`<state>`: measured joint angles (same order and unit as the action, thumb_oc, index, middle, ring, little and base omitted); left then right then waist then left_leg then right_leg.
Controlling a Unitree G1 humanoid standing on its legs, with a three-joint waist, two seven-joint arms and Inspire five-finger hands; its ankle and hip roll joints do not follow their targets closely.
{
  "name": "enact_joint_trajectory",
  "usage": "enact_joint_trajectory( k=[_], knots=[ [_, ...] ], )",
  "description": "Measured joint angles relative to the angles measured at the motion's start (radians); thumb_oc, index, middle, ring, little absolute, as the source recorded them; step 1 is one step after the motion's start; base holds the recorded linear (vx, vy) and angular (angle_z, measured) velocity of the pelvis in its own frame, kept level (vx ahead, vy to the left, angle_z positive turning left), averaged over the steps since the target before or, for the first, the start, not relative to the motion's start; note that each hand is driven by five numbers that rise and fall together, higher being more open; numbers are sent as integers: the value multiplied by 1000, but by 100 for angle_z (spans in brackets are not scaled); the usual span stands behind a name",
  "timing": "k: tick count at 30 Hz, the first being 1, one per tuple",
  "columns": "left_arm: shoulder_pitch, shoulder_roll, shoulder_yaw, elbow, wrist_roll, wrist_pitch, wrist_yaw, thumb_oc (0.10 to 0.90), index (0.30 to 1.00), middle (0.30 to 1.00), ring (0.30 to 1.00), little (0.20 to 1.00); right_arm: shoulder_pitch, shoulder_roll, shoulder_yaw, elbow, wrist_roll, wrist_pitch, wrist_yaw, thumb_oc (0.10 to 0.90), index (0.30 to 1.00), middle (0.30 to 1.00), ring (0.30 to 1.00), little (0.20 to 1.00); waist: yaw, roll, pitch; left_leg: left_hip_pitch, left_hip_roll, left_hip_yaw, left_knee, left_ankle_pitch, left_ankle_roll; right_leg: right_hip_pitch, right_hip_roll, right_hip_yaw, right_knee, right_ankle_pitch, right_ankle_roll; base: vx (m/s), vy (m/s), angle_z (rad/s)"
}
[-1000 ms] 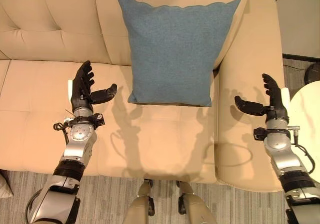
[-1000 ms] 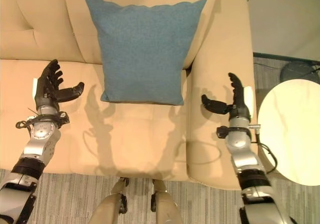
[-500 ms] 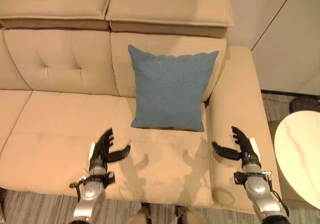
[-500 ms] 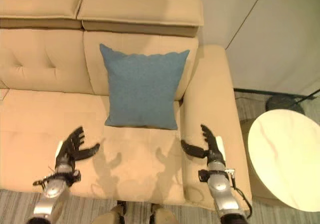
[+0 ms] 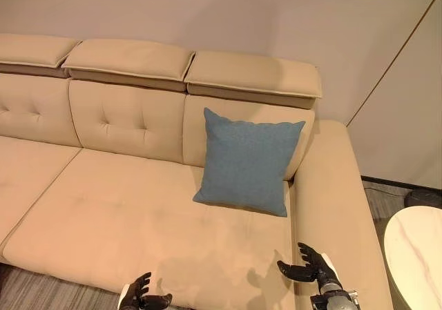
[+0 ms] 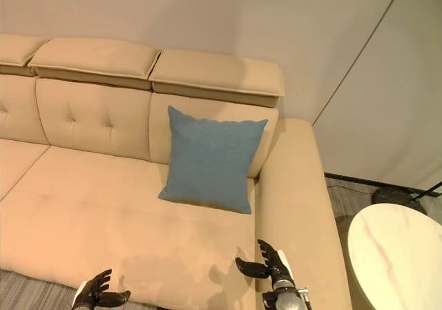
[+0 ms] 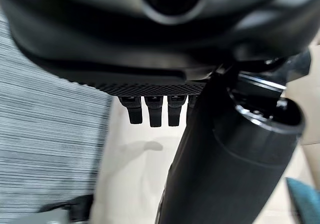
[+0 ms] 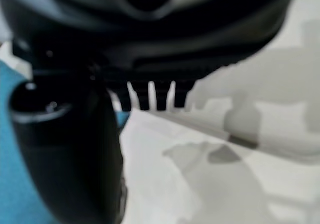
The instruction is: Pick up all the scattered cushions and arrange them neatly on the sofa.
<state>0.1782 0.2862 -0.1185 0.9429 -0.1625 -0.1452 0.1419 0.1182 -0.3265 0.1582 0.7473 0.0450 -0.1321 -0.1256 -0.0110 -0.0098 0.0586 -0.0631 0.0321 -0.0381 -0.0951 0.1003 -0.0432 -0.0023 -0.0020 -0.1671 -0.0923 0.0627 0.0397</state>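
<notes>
A blue cushion [image 5: 248,161] stands on the seat of the beige sofa [image 5: 124,213], at the seat's right end. It leans back against the backrest and its right edge is just beside the sofa's right armrest [image 5: 338,192]. It is nearly upright, with its lower edge resting on the seat. The rest of the seat, to the left of the cushion, is bare.

To the right of the armrest a round pale table [image 6: 397,255] stands on the floor, cut off by the edge of the view. Behind the sofa there is a plain wall [image 5: 228,13]. A strip of grey striped carpet [image 5: 41,293] shows in front of the sofa at the lower left.

The left hand [image 5: 143,297] is low at the front edge of the seat, fingers spread and relaxed, holding nothing. The right hand [image 5: 309,267] is over the front right corner of the seat beside the armrest, also with fingers straight and thumb apart, empty. Both hands are well apart from the cushion. In the right wrist view a part of the blue cushion shows beside the thumb.
</notes>
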Motion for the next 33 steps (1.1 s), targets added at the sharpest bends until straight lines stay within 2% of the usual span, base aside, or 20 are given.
enact_joint_trajectory(
  k=[2, 4, 5, 7, 8, 10, 13, 15, 18, 19, 20, 21, 23, 24, 25, 28, 29, 30, 31, 33],
  knots=[
    [-17, -4, 0, 24, 3, -7, 3, 800, 900, 900, 900, 900, -13, 0, 1, 49, 4, -3, -7, 800, 900, 900, 900, 900, 8, 4, -5, -43, 4, -20, 40, 24, -20, -21, 12, -20, 7, -2, -2, -333, -1, 39],
    [-106, -10, 0, 81, 4, -7, 6, 800, 900, 900, 900, 900, -59, -1, 2, 115, 8, 5, -11, 800, 900, 900, 900, 900, 22, -14, 2, -109, -1, -55, 43, 79, -108, -82, -8, -58, 7, 31, -73, -199, 36, 48],
    [-129, -14, 2, 94, 6, -7, 7, 800, 900, 900, 900, 900, -66, -1, 3, 122, 9, 7, -10, 800, 900, 900, 900, 900, 24, -29, 13, -115, -15, -57, 46, 94, -147, -86, -29, -66, -1, 42, -87, -106, 65, 21],
    [-147, -17, 0, 106, 7, -6, 4, 800, 900, 900, 900, 900, -85, 3, 4, 109, 9, 8, -11, 800, 900, 900, 900, 900, 20, -68, 40, -105, -33, -17, 186, -23, -70, -84, -77, -71, 0, 58, -89, -137, 148, 21],
    [-147, -30, 1, 109, 7, -6, 5, 800, 900, 900, 900, 900, -97, -4, 1, 109, 10, 1, -11, 800, 900, 900, 900, 900, 0, -69, 43, -73, -18, -11, 301, -96, -79, -81, -91, -75, 0, 62, -85, -73, 146, 22],
    [-147, -51, 1, 117, 7, -8, 5, 800, 900, 900, 900, 900, -93, -8, -17, 109, 13, 0, -12, 800, 900, 900, 900, 900, -18, -44, 40, 16, 12, 0, 327, -172, -93, -81, -89, -86, 0, 72, -78, -68, 144, 21],
    [-170, -84, -40, 116, 9, -8, 5, 800, 900, 900, 900, 900, -91, -18, -41, 139, 20, -4, -19, 800, 900, 900, 900, 900, -62, 17, 28, 120, 43, 30, 140, -180, -70, -115, -84, -117, 6, 93, -48, -116, 210, 43],
    [-200, -95, -53, 116, 10, -8, 6, 800, 900, 900, 900, 900, -102, -8, -49, 190, 21, 1, -20, 800, 900, 900, 900, 900, -57, 26, 31, 138, 36, 44, 66, -187, -47, -157, -89, -116, 23, 118, -28, -150, 184, 2],
    [-221, -80, -70, 120, 14, -8, 10, 800, 900, 900, 900, 900, -130, 56, -38, 269, 20, 14, -23, 800, 900, 900, 900, 900, -56, -50, 55, 121, -61, 41, 56, -165, 15, -199, -178, -60, 36, 150, 41, -183, 189, -12],
    [-215, -77, -73, 120, 18, -8, 12, 800, 900, 900, 900, 900, -121, 70, -38, 274, 19, 14, -28, 800, 900, 900, 900, 900, -54, -61, 54, 120, -92, 45, 62, -163, 29, -207, -196, -46, 42, 179, 46, -233, 188, -11],
    [-208, -75, -74, 122, 19, -8, 16, 800, 900, 900, 900, 900, -123, 79, -35, 284, 16, 17, -30, 800, 900, 900, 900, 900, -48, -66, 55, 114, -91, 62, 67, -159, 38, -220, -212, -36, 51, 170, 67, -210, 114, -35],
    [-204, -57, -74, 144, 27, -8, 21, 800, 900, 900, 900, 900, -131, 96, -12, 312, 8, 19, -30, 800, 900, 900, 900, 900, -43, -82, 60, 102, -118, 85, 86, -160, 57, -236, -231, -14, 58, 148, 101, -246, 102, -34],
    [-206, -33, -74, 167, 31, -3, 25, 800, 900, 900, 900, 900, -127, 108, -5, 319, 5, 26, -30, 800, 900, 900, 900, 900, -41, -88, 68, 78, -128, 90, 118, -167, 74, -245, -244, -7, 61, 123, 130, -226, 85, -11],
    [-204, -24, -73, 168, 35, -2, 28, 800, 900, 900, 900, 900, -129, 109, -5, 333, 4, 27, -30, 800, 900, 900, 900, 900, -33, -78, 72, 62, -115, 94, 119, -156, 94, -255, -235, -2, 87, 86, 148, -219, 76, 6],
    [-211, -12, -73, 163, 46, -2, 29, 800, 900, 900, 900, 900, -138, 104, -6, 351, 4, 40, -30, 800, 900, 900, 900, 900, -18, -41, 91, 63, -70, 86, 111, -146, 99, -297, -182, 35, 259, 19, 143, -167, 49, 7],
    [-190, 15, -53, 155, 47, -1, 29, 800, 900, 900, 900, 900, -140, 103, -8, 347, 7, 40, -30, 800, 900, 900, 900, 900, 4, -31, 94, 57, -40, 67, 109, -126, 95, -277, -99, 99, 477, -126, 154, -133, -24, 16],
    [-184, 15, -35, 159, 47, -1, 29, 800, 900, 900, 900, 900, -141, 98, -11, 344, 11, 36, -31, 800, 900, 900, 900, 900, 11, -32, 93, 54, -35, 52, 109, -121, 87, -226, -66, 118, 485, -197, 134, -52, -88, 22],
    [-181, 15, -34, 161, 47, -1, 30, 800, 900, 900, 900, 900, -148, 95, -10, 343, 11, 35, -31, 800, 900, 900, 900, 900, 27, -38, 89, 49, -33, 55, 107, -115, 79, -185, -62, 110, 435, -220, 114, -37, -103, 10],
    [-184, 8, -29, 185, 47, 0, 29, 800, 900, 900, 900, 900, -157, 93, -9, 344, 13, 36, -31, 800, 900, 900, 900, 900, 39, -38, 89, 46, -33, 51, 106, -110, 67, -129, -56, 90, 308, -205, 46, -24, -61, -5],
    [-169, -10, -30, 192, 47, 2, 28, 800, 900, 900, 900, 900, -172, 87, -9, 343, 13, 34, -31, 800, 900, 900, 900, 900, 39, -19, 77, 46, -17, 43, 97, -103, 60, -92, -30, 90, 219, -148, -4, -32, -90, -3]
  ],
)
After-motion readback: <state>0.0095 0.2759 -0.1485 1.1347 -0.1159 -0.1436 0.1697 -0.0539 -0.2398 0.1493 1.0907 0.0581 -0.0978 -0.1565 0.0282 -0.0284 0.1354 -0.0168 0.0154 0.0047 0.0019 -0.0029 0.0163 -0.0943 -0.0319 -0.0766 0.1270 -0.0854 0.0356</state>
